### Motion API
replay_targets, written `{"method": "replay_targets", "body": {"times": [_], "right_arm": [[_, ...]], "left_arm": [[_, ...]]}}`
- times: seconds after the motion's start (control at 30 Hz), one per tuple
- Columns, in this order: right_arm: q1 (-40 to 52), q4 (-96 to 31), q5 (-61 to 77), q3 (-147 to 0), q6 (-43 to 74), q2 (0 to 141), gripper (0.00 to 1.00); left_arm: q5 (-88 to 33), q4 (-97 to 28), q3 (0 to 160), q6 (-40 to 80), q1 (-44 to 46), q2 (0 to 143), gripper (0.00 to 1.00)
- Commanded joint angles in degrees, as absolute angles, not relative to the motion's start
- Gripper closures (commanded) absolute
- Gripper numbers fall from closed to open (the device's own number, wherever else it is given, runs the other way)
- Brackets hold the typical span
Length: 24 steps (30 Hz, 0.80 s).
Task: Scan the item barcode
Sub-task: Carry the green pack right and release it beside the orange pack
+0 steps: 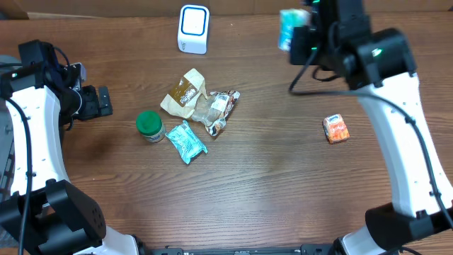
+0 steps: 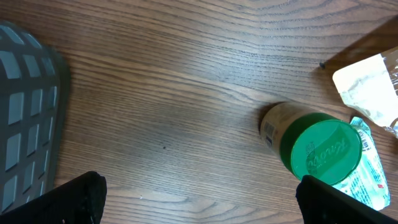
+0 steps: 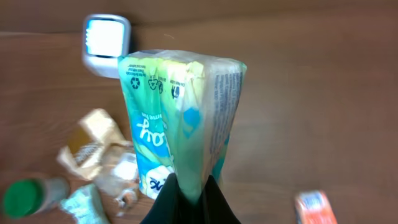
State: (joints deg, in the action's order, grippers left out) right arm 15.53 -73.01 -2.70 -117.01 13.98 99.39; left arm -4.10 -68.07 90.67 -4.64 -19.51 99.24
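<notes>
Overhead: right arm [image 1: 386,60] holds the green pack [image 1: 289,27] up off the surface [image 1: 283,191], at the far edge. The scanner [image 1: 193,28] sits to the pack's left in the same far row, well apart. The right arm is clearly the nearer one. The left arm [image 1: 32,106] is out at the left side, near the green-lid jar [image 1: 149,125]. Count: 1 scanner, 1 held pack, 5 loose items (jar, teal pouch [image 1: 186,142], tan packet [image 1: 184,93], clear wrapper [image 1: 218,110], orange box [image 1: 336,129]).

Left wrist: left fingers [image 2: 78,196] are spread wide with nothing between them. The jar is ahead and to the right, not touching.

Right wrist: right fingers [image 3: 165,205] are clenched on the pack's bottom seam. The pack's long axis runs straight out from them. The scanner shows up-left, past the pack's top. My read: the next move is opening the fingers to let the pack go. No barcode is visible here.
</notes>
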Motion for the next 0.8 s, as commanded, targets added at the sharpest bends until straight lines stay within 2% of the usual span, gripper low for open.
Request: {"method": "replay_targets", "body": {"times": [0.0,0.2,0.4,0.47,0.5,0.57,0.63,0.67,0.77], "right_arm": [[9.1,-74.8,1.7,-112.6,16.9,101.7,0.96],[-4.9,-64.8,9.1,-92.5,16.9,105.5,0.96],[-13.5,-56.3,13.7,-81.5,17.0,105.7,0.96],[-15.1,-56.0,13.7,-79.0,16.7,105.7,0.88],[-15.4,-56.0,13.6,-78.2,16.4,105.7,0.83],[-15.9,-56.1,13.6,-76.8,15.6,105.7,0.57],[-15.9,-56.9,13.3,-76.7,14.6,105.7,0.05],[-15.7,-57.6,13.4,-77.3,14.6,105.7,0.00],[-14.9,-61.8,13.4,-82.7,14.3,105.7,0.00]], "left_arm": [[-4.5,-68.1,90.7,-4.3,-19.5,99.1,0.00],[-4.5,-68.1,90.7,-4.3,-19.4,99.1,0.00],[-4.5,-68.1,90.7,-4.3,-19.4,99.1,0.01],[-4.5,-68.1,90.7,-4.3,-19.4,99.1,0.00],[-4.5,-68.1,90.7,-4.3,-19.4,99.1,0.00],[-4.5,-68.1,90.7,-4.3,-19.4,99.1,0.00],[-4.5,-68.1,90.7,-4.3,-19.4,99.1,0.00],[-4.5,-68.1,90.7,-4.3,-19.4,99.1,0.00],[-4.5,-68.1,90.7,-4.3,-19.4,99.1,0.00]]}}
